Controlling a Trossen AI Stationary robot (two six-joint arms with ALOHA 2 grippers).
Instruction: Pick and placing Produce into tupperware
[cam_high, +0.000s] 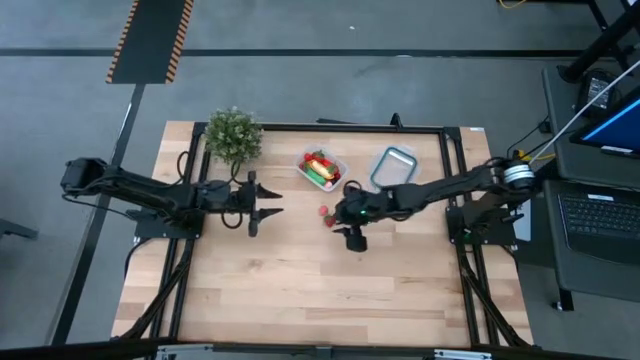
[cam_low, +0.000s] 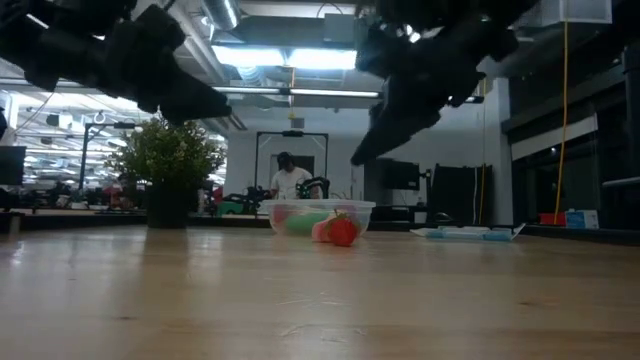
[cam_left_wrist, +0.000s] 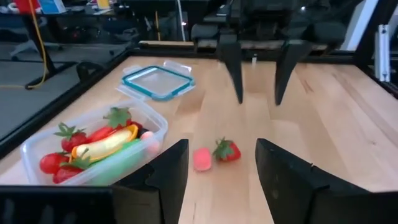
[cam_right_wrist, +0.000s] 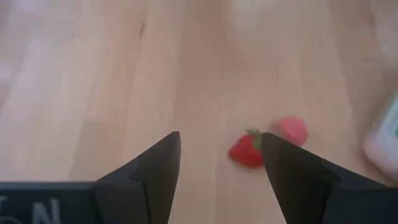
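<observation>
— Still loose on the table (cam_high: 300, 290): one strawberry (cam_high: 323, 211) and a pink piece (cam_high: 329, 221), just off the near right corner of the tupperware (cam_high: 337, 160).
— Nearer hand?
— Clearly the right hand (cam_high: 354, 240), hovering just right of the strawberry, fingers spread, holding nothing.
— And the left hand (cam_high: 268, 203)?
— Farther off to the left, also parted and empty.

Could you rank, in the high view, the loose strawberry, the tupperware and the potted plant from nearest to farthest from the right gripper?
1. Strawberry, on the table just beside the right gripper.
2. Tupperware, farther back, holding produce.
3. Potted plant, at the far left corner.
</observation>
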